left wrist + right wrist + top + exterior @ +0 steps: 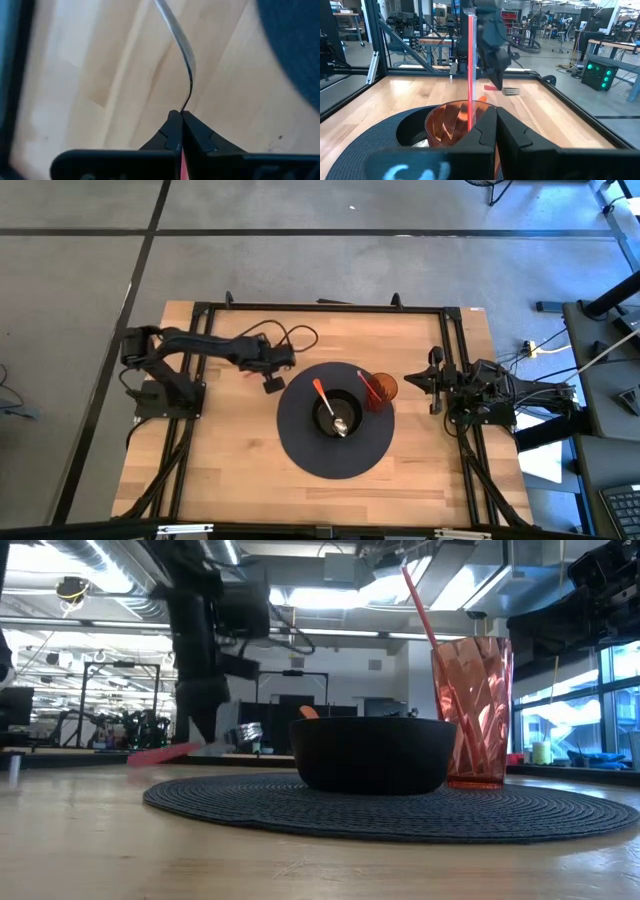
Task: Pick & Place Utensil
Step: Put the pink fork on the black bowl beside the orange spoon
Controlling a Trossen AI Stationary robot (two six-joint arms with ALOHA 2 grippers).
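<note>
My left gripper is shut on a fork with a red handle, just left of the round dark placemat. A black bowl stands in the middle of the mat. In it lies a spoon with an orange handle, which leans on the bowl's rim. An orange tumbler with a red straw stands on the mat's right part. My right gripper is shut and waits to the right of the tumbler, touching nothing. My left gripper pinches the fork between its two fingers where the metal neck meets the red handle. The fingers come from above, pointing down, across the fork. The tines sit higher than the handle's free end. I cannot tell whether the fork clears the table.
Bare wood lies to the left of and in front of the mat. A black metal frame runs along the table's far, left and right edges. Cables lie behind the left arm.
</note>
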